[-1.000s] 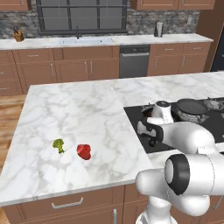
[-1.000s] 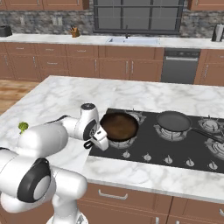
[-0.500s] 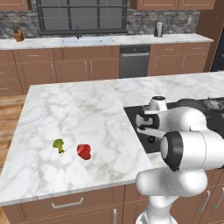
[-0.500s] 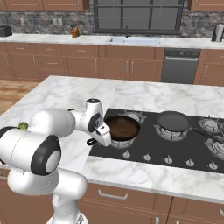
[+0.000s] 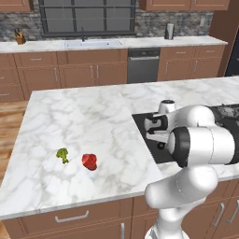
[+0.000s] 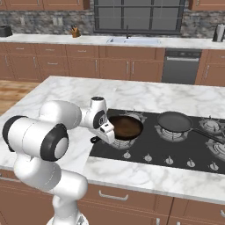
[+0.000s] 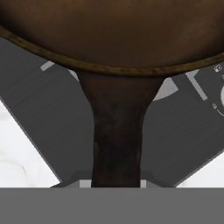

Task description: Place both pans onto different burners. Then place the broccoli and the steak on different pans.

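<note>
Gripper (image 6: 100,137) clamped on rust-brown pan (image 6: 126,127) handle — over burner (image 6: 136,117).

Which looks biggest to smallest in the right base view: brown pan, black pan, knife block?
1. Brown pan and black pan: about alike, so unranked; the brown one sits nearer the camera.
2. Knife block: clearly smallest, though far off on the back counter.

White marble island counter (image 5: 84,121) with brown drawers (image 5: 70,219) below. Back wall: sink (image 5: 92,43) under a dark window (image 5: 88,16), dishwasher (image 5: 142,65) among wood cabinets, knife block (image 5: 19,37) on the left (toaster (image 6: 5,30) farther left). Wood floor (image 5: 10,126) beside island.
</note>
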Controlling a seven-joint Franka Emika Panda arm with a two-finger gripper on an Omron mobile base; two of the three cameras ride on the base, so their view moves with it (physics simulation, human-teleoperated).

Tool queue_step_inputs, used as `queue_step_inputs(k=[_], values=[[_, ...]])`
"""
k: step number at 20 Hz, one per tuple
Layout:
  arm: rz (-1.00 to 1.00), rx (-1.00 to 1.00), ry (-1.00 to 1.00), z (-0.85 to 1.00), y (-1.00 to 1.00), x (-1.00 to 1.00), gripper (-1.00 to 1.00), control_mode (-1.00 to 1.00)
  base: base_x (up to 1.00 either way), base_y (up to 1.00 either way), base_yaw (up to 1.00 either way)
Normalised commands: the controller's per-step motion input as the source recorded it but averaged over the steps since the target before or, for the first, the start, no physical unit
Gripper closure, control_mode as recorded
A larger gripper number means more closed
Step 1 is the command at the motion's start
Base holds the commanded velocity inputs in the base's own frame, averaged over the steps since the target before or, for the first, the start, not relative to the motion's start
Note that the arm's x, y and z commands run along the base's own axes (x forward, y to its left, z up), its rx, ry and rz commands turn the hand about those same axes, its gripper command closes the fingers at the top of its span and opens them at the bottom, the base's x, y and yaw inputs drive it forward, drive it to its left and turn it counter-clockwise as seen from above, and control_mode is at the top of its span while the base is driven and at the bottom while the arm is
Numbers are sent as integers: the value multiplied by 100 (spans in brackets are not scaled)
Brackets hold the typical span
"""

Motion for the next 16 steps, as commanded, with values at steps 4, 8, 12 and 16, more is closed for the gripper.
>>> queue_step_inputs(k=[4, 8, 12, 16], values=[[0, 0, 0, -24, -3, 10, 100, -100, 0, 0, 0], [0, 0, 0, -35, -6, 1, 100, -100, 0, 0, 0], [0, 0, 0, -27, -5, 0, 100, -100, 0, 0, 0], [0, 0, 0, -13, -6, 0, 100, -100, 0, 0, 0]])
